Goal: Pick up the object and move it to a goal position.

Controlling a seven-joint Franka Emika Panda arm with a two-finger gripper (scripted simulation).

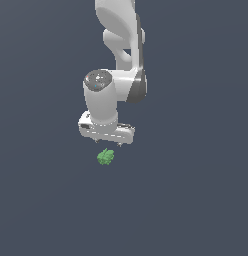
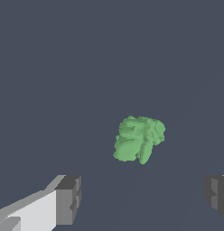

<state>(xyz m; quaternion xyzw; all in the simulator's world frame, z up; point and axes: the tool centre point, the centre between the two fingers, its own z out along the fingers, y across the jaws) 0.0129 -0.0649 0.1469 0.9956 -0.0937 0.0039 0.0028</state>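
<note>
Approach step: my fingers (image 2: 68, 198) spread wide and empty, object (image 2: 138, 139) just ahead—next, centre over it and descend.

Arm (image 1: 116, 45): smooth, glossy white shell resembling moulded plastic, with dark grey joint sections. Hand (image 1: 107, 139): white body, same finish; fingers (image 2: 68, 198) matt grey, flat-faced. Object (image 2: 138, 138): bright green, matt, lumpy, rough surface. Background: uniform matt dark grey-blue.
</note>
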